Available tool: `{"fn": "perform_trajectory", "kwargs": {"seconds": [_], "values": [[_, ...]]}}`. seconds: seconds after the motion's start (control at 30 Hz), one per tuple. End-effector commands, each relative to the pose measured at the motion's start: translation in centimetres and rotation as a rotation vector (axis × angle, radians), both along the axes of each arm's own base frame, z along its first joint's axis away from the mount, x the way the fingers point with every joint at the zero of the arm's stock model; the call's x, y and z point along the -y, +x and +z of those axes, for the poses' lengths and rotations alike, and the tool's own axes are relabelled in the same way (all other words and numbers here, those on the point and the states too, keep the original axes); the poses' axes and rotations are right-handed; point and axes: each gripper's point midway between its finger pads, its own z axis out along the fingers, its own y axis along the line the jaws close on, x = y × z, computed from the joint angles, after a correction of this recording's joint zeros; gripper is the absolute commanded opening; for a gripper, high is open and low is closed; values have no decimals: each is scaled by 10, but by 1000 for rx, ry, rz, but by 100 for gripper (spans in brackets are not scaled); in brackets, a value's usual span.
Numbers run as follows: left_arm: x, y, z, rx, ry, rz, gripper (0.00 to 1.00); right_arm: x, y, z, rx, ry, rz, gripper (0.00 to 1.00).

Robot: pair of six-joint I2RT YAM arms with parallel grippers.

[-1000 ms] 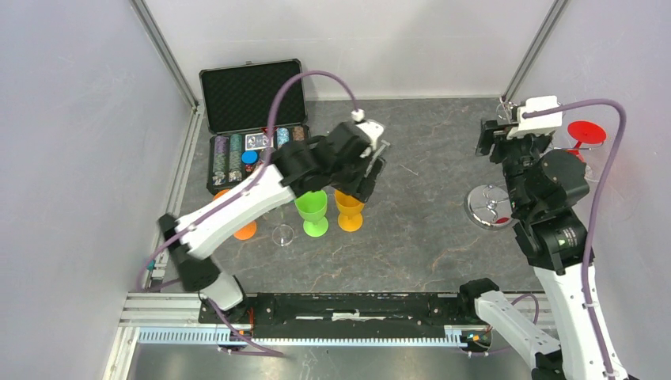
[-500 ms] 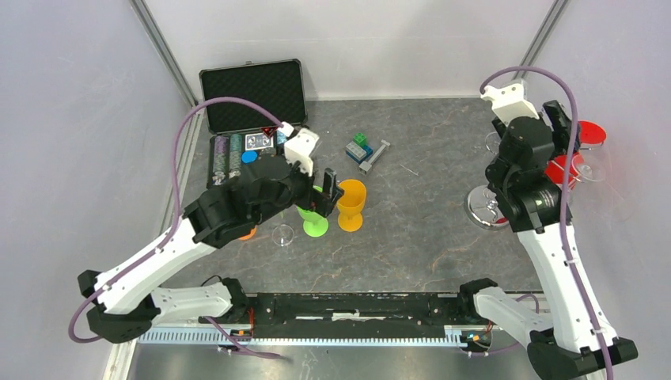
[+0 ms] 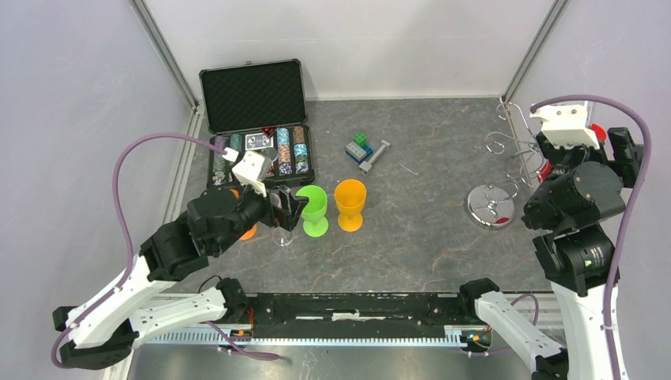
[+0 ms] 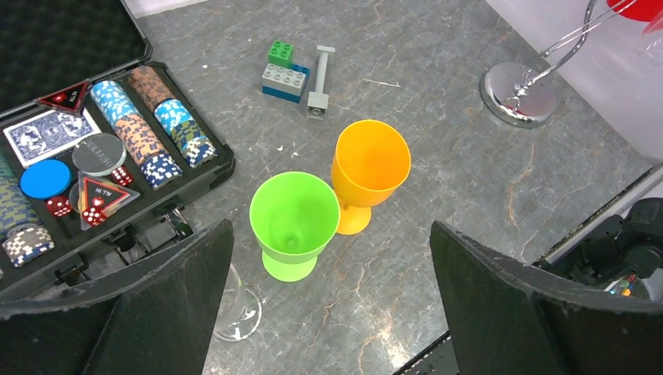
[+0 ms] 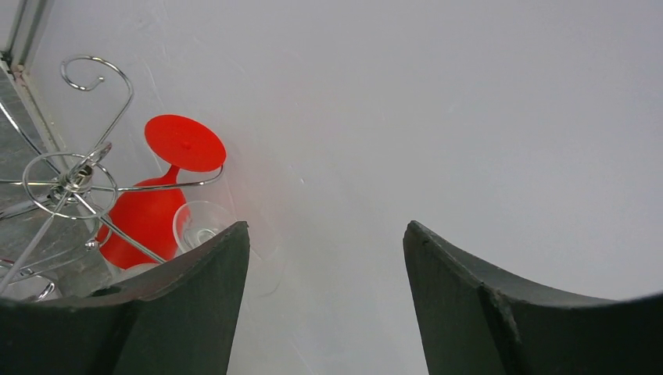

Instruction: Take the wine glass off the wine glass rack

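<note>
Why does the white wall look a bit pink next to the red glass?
Right wrist view: the red wine glass throws a soft reddish tint onto the pale wall beside it. Top view: the rack's round base gleams with bright highlights.

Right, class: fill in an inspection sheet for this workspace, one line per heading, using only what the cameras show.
Surface: grey marbled table.
Job's things: rack upright at right; red glass hangs upside down on it, clear glass beside.
Clutter: open chip case, green goblet, orange goblet, blocks, standing glass.
Grippers: left gripper open, empty, above the goblets; right gripper open, empty, beside the rack.
Cables: left cable and right cable loop free, snagging nothing.
Surroundings: grey walls, metal posts.
</note>
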Motion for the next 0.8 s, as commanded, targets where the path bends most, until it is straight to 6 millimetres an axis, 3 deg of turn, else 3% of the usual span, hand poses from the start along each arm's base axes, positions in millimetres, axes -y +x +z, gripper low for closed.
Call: {"fn": "perform_trajectory", "kwargs": {"seconds": [0.0,0.27,0.37,0.5,0.63,0.77], "values": [[-8,1,-6,9,14,27,100,-10,7,-4,-42,-29,102,77],[-9,0,-18,-8,23,31,100,-17,33,-55,-256,-53,90,71],[-9,1,-19,-11,27,33,100,-17,40,-65,-295,-39,55,69],[-9,1,-23,-15,37,36,100,-9,40,-74,-317,-20,-2,67],[-8,2,-28,-25,55,38,100,2,38,-99,-385,-18,-70,67],[-8,3,-28,-26,59,39,100,8,38,-104,-393,-14,-116,64]]}}
